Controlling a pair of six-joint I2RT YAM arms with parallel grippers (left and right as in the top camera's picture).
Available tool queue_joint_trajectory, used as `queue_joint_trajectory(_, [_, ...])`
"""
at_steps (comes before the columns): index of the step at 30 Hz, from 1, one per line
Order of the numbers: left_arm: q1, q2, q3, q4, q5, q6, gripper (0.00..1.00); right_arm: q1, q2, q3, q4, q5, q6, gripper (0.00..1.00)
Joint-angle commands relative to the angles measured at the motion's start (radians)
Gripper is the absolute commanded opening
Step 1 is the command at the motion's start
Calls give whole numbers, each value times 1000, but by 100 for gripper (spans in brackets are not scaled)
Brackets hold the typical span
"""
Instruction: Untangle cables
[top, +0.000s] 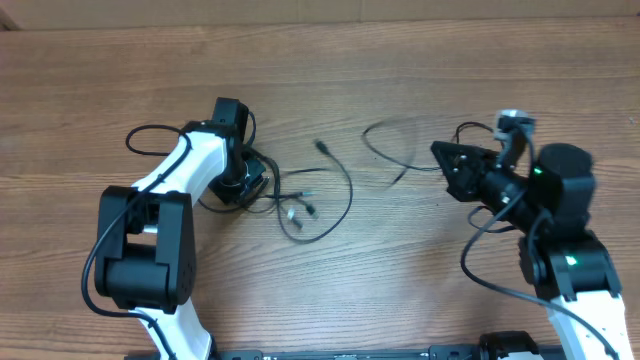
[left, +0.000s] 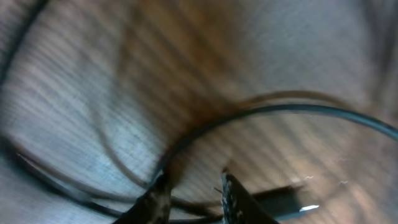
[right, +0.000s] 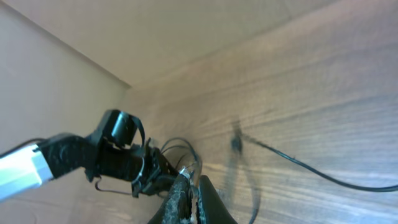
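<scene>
One thin black cable (top: 343, 178) lies mid-table in a loose loop, its plug ends (top: 303, 209) near the centre. The loop runs left into a tangle under my left gripper (top: 248, 185). In the left wrist view the left gripper's fingers (left: 194, 193) stand apart, low over the wood, with a cable strand (left: 280, 111) curving past and another crossing between them. A second thin cable (top: 385, 150) arcs from mid-table to my right gripper (top: 438, 158). The right gripper's jaws (right: 194, 186) are closed on it, and a blurred strand (right: 252, 186) hangs beside them.
The wooden table (top: 330, 60) runs back to a wall edge. Thicker black arm wires (top: 140, 135) (top: 480, 265) loop beside the left arm and the right arm. The left arm also shows in the right wrist view (right: 118, 152).
</scene>
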Motion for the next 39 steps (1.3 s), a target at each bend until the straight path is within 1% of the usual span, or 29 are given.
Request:
queue_joint_trajectory(1, [5, 26, -93, 44, -32, -7, 30, -32, -37, 22, 5, -24, -24, 4])
queue_joint_trajectory(4, [8, 26, -138, 68, -47, -7, 32, -71, -35, 36, 29, -24, -75, 4])
queue_joint_trajectory(8, [29, 26, -166, 50, -99, -6, 33, -161, -9, 90, 47, -3, -102, 4])
queue_joint_trajectory(11, [59, 26, -166, 41, -79, -6, 29, -211, 34, 126, 26, -27, -98, 4])
queue_joint_trajectory(12, [68, 26, -166, 42, -61, -6, 27, -211, 50, 126, 13, -48, -88, 9])
queue_joint_trajectory(13, [75, 26, -166, 45, -47, -6, 26, -204, 69, 126, -13, -85, -87, 20])
queue_joint_trajectory(14, [82, 26, -166, 46, -38, -6, 25, -193, 88, 126, -42, -113, -87, 41])
queue_joint_trajectory(15, [84, 26, -166, 46, -31, -6, 24, -178, 107, 126, -79, -126, -87, 58])
queue_joint_trajectory(17, [84, 26, -166, 46, -28, -6, 25, -138, 151, 126, -169, -128, -88, 84])
queue_joint_trajectory(19, [84, 26, -166, 46, -28, -6, 25, -80, 196, 126, -252, -128, -103, 96])
queue_joint_trajectory(20, [84, 26, -166, 46, -28, -6, 24, -48, 219, 124, -277, -129, -126, 100])
queue_joint_trajectory(22, [84, 26, -166, 49, -28, -6, 22, 35, 272, 122, -305, -128, -208, 100])
queue_joint_trajectory(25, [84, 26, -166, 53, -28, -6, 18, 160, 353, 122, -290, -124, -356, 100])
queue_joint_trajectory(28, [84, 26, -166, 52, -27, -6, 18, 269, 438, 122, -225, -123, -457, 100])
queue_joint_trajectory(31, [84, 26, -166, 47, -27, -6, 18, 364, 547, 122, -116, -91, -552, 100])
queue_joint_trajectory(35, [84, 26, -166, 45, -20, -6, 20, 431, 677, 122, 17, -19, -573, 100])
queue_joint_trajectory(39, [84, 26, -166, 45, -8, -6, 20, 468, 768, 122, 108, -92, -573, 95])
